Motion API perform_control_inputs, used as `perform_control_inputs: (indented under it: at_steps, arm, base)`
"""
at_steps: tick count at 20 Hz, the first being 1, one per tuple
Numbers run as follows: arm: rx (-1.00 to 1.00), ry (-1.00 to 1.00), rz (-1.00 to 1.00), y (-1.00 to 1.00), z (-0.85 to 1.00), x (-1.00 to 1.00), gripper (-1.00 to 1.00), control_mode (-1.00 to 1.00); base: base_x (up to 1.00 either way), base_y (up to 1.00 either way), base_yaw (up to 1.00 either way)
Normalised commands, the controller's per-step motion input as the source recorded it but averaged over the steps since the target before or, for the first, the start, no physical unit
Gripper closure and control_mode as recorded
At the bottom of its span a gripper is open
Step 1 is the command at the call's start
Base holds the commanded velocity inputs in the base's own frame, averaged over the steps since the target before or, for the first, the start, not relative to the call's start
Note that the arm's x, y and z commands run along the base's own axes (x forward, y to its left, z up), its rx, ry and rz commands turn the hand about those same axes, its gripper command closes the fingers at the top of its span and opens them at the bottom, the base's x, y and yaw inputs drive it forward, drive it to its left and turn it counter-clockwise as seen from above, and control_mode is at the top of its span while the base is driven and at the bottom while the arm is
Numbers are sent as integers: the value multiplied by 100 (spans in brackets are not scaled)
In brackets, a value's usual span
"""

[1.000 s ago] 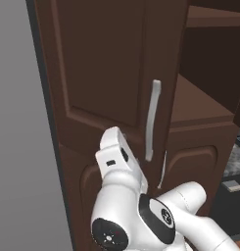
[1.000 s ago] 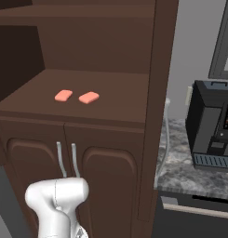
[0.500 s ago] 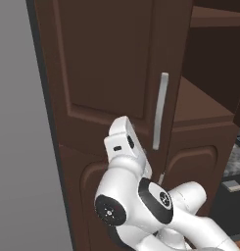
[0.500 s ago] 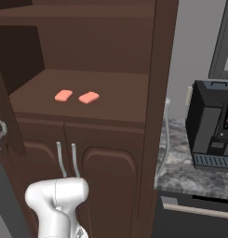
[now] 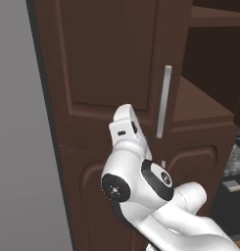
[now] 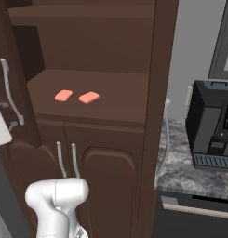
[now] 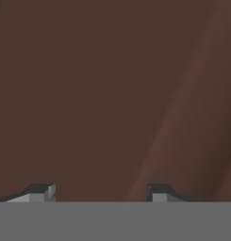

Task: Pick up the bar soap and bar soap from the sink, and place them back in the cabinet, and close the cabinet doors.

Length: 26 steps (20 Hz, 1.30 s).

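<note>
Dark brown wood everywhere in the hand view: the gripper (image 7: 99,192) is right up against a door (image 5: 111,63), its two tips well apart with nothing between them, so it's open and holding nothing. Both soaps (image 6: 63,95) (image 6: 89,97) are sitting side by side on the cabinet shelf (image 6: 115,102), close together but not touching, so I'd say the putting-away part is done and only the doors are left.

The left door is still partly open in the left base view, with its long silver handle (image 5: 163,101) upright just beside the arm. It should handle as a stiff, hinged slab (no give, nothing to break), so a flat push on the panel near the handle edge would swing it easiest. The handle itself looks smooth and probably slippery to pinch. The right door (image 6: 150,93) shows edge-on in the right base view, so it's open and needs doing.
</note>
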Motion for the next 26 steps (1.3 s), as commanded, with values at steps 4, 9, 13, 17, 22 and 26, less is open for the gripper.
perform_control_inputs:
  at_steps: [4, 9, 13, 17, 22, 26]
  arm:
    - [3, 0, 0, -34, 0, 68, -100, -100]
    - [1, 0, 0, -36, -2, 58, -100, -100]
    - [1, -1, 0, -38, -5, 55, -100, -100]
    - [1, -1, 1, -35, -5, 52, -100, -100]
    - [0, 0, 1, -23, 0, 36, -100, -100]
    - [0, 0, 2, -12, 0, 17, -100, -100]
  base:
    - [0, 0, 0]
    - [0, 0, 0]
    - [0, 0, 0]
    - [0, 0, 0]
    - [0, 0, 0]
    - [0, 0, 0]
